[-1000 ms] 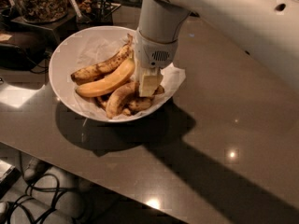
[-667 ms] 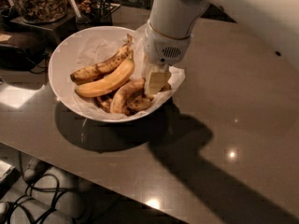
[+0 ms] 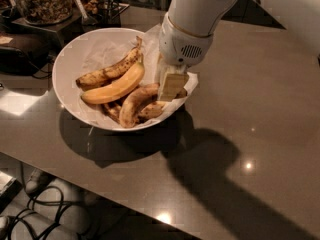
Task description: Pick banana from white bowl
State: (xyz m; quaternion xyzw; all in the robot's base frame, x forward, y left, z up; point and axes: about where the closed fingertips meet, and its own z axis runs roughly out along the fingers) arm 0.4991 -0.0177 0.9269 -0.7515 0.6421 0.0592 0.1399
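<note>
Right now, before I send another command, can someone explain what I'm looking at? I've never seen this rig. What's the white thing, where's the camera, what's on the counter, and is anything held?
The big white shape coming in from the upper right is the robot's single arm. Its gripper, at the tip, is down at the right side of the white bowl. There is one camera view, looking down on the grey counter; I cannot say where the camera is mounted. The bowl is lined with crumpled paper and holds bananas, among them a speckled banana, a smooth yellow banana and the thick brown-patched banana you want. The gripper sits at that banana's right end. I cannot tell whether it grips it.
</note>
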